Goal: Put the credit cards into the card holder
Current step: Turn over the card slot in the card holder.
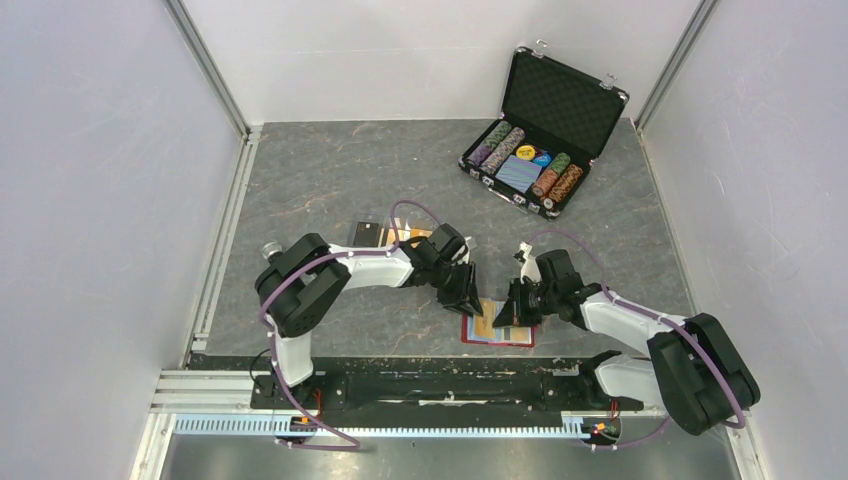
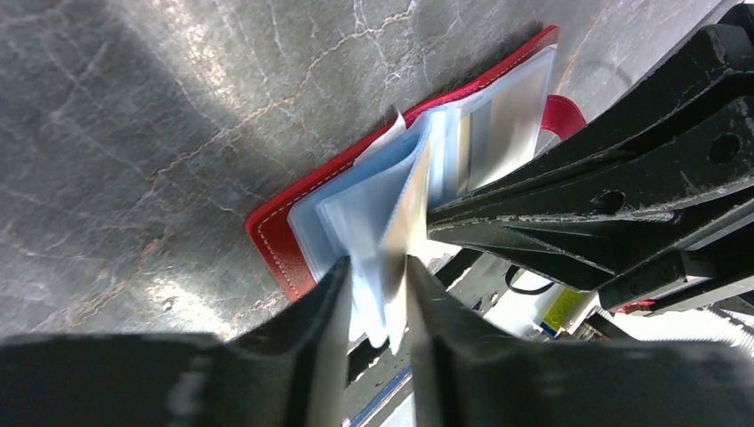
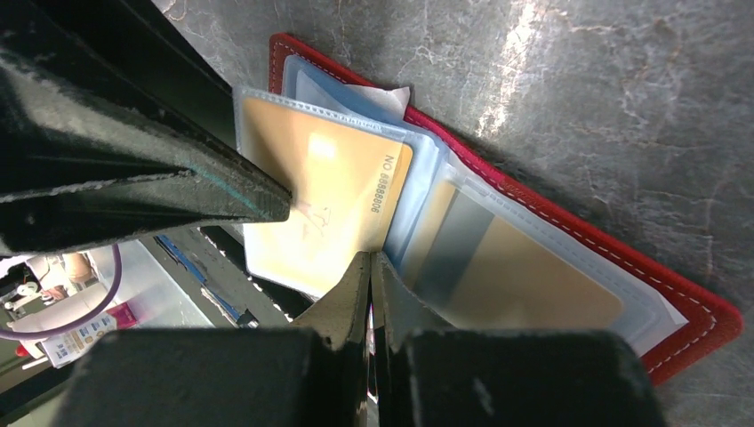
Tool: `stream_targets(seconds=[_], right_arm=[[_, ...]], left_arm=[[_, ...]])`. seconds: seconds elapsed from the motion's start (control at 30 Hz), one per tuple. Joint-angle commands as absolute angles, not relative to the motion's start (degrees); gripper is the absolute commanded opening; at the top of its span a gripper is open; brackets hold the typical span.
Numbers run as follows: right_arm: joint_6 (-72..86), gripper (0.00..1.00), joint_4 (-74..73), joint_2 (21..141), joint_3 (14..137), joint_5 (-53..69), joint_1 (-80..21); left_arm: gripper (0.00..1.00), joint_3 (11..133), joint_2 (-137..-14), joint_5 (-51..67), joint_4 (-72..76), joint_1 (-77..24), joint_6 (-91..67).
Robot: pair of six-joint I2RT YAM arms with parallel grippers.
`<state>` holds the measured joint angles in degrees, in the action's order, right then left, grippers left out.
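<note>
Spare cards [image 1: 388, 235] lie on the table [image 1: 330, 180], at ten o'clock from my left gripper [image 2: 377, 269], which pinches a raised clear sleeve of the open red card holder [image 1: 497, 332]. At the holder's one o'clock, my right gripper [image 3: 370, 263] is pressed closed, tips meeting the gold card's [image 3: 320, 196] edge.

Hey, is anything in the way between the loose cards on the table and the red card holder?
Yes. The left arm lies across that path, the left pincer at the card holder pinching a sleeve, and the right pincer crowds the same spot. The loose cards lie behind the arm; no other object lies between.
</note>
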<state>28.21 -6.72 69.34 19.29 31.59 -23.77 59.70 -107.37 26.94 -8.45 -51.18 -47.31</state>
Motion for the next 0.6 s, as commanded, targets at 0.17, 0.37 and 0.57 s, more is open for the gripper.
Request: stream_targets(seconds=[0.17, 0.37, 0.57], right_arm=[[26.7, 0.00, -6.7, 66.9, 21.7, 29.5, -23.8], [26.9, 0.00, -8.9, 64.2, 25.1, 28.3, -23.7], [26.0, 0.00, -13.4, 60.8, 28.8, 24.2, -22.9]], left_arm=[[0.02, 59.4, -107.2, 30.1, -3.4, -51.4, -50.4], [0.02, 61.2, -104.0, 24.7, -12.4, -50.9, -47.4], [0.23, 63.9, -103.7, 25.6, -14.6, -51.3, -47.3]])
